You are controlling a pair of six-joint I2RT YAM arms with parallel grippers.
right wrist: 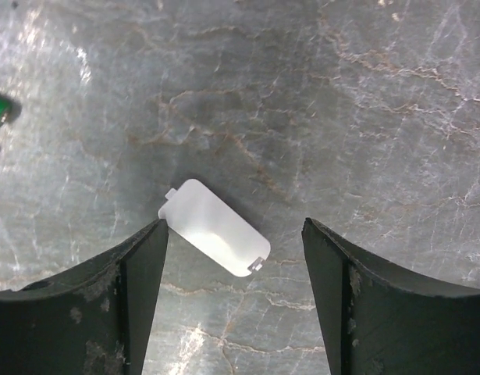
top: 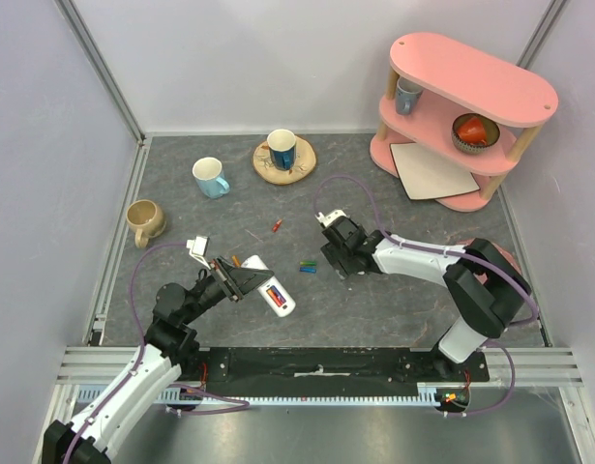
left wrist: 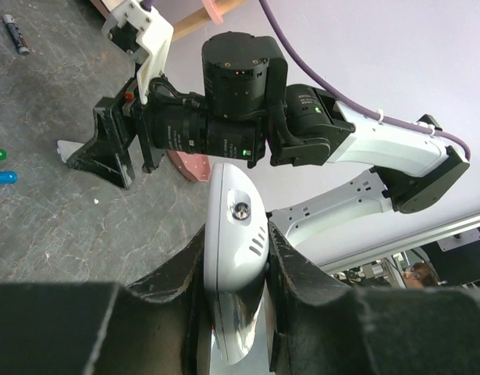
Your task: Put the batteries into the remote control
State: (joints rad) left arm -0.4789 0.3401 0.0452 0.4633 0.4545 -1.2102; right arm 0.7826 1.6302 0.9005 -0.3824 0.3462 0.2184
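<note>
Far L: tan mug point(top: 142, 220) on the grey mat point(top: 403, 300), light-blue mug point(top: 210, 178) behind it, a bit to the R.

Front-L: L claw point(left wrist: 236, 258) is clamped tight on the remote point(top: 281, 302), fingers point(left wrist: 302, 297) pinching its front and back faces. Remote sits back-side up w/ compartment open. Two loaded batteries point(top: 275, 294), red and blue, are in the slot. The remote's far end is clear of the mat.

Behind that, at the back: dark-blue mug point(top: 282, 148) standing on a round wooden plate point(top: 302, 166).

Mid-mat: loose red battery point(top: 276, 226) on its own. Green battery point(top: 308, 262) & blue battery point(top: 308, 270) lie side by side, between the remote and the R arm.

R claw point(right wrist: 233, 225) points down at the mat, jaws wide apart, gripping nothing. White battery lid point(right wrist: 212, 226) lies flat on the mat in the gap. One finger's tip is right at the lid's corner, the other is apart from it.

Back-R: pink shelf point(top: 471, 72) w/ a cup point(top: 408, 94) and a bowl point(top: 474, 135) on the mid tier, white board point(top: 431, 171) on the bottom tier.
</note>
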